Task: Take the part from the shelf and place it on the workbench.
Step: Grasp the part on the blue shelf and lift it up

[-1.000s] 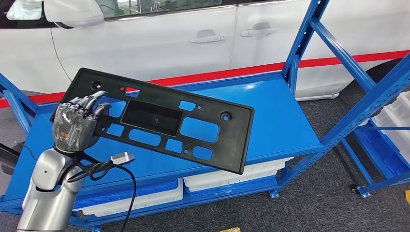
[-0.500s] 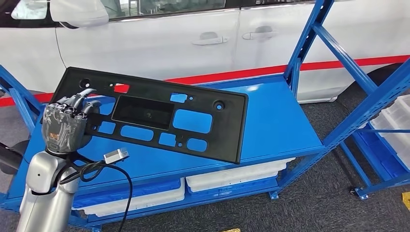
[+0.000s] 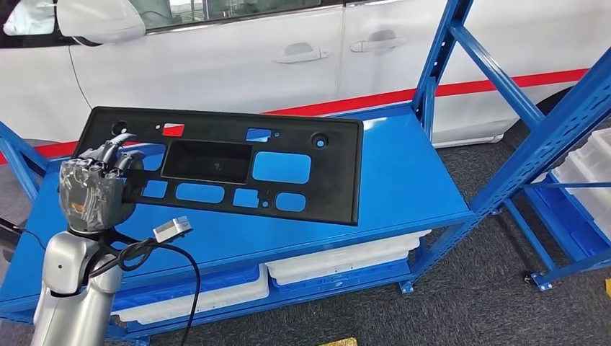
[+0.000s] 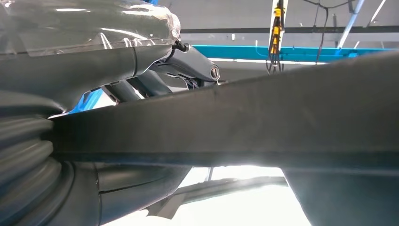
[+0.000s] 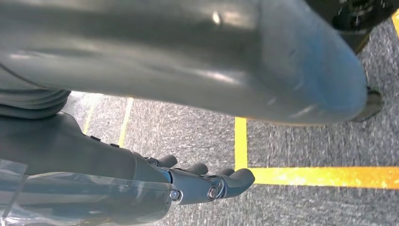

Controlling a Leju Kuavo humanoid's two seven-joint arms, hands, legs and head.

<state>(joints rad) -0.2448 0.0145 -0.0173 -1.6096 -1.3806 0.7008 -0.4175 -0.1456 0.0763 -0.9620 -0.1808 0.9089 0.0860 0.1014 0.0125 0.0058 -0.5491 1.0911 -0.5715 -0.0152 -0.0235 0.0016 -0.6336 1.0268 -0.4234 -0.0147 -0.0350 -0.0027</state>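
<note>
Black part [image 3: 223, 164] with cut-outs; blue shelf [image 3: 403, 180]; white bins [image 3: 339, 263] beneath the shelf; white car [image 3: 238, 58], red stripe, behind it; grey floor [image 5: 291, 146], yellow lines.

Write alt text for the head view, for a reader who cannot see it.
The robot's left hand holds a long black plastic panel with many cutouts by one end, above a blue metal shelf. A white car with a red stripe stands behind, and white bins sit on the lower level.
</note>
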